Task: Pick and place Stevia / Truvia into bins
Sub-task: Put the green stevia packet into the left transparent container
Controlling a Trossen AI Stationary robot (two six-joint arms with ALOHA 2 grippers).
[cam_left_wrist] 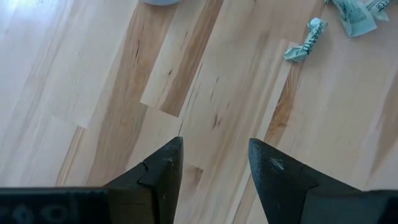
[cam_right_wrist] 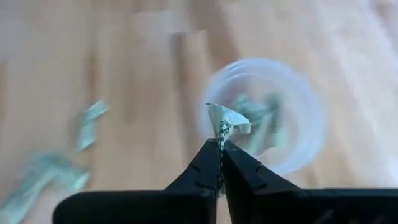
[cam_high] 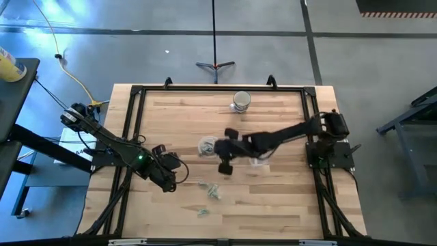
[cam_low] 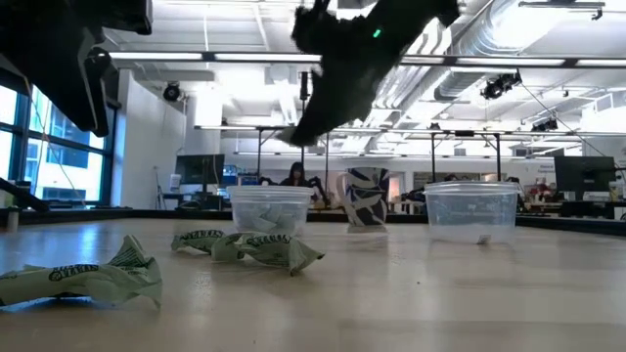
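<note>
— Our right gripper (cam_right_wrist: 221,144) has its fingers pinched together on one Stevia packet (cam_right_wrist: 227,118), which stands up out of the fingertips, long axis running on from the fingers.

— Which way from there?

— The round clear cup (cam_right_wrist: 298,134) lies just beyond and below the packet, near the desk's middle, so we judge the drop needs only a short carry over the rim. Packets already lie inside it.

— And our left gripper (cam_left_wrist: 214,165)?

— Fingers apart, holding nothing, toward the left edge of the desk (cam_high: 273,212). It is the nearer arm to the loose packets (cam_high: 210,193) by the front edge.

— Counts?

— Two clear cups, the second (cam_high: 258,161) partly under the right arm; about three crumpled packets loose, though we cannot count them surely.
</note>
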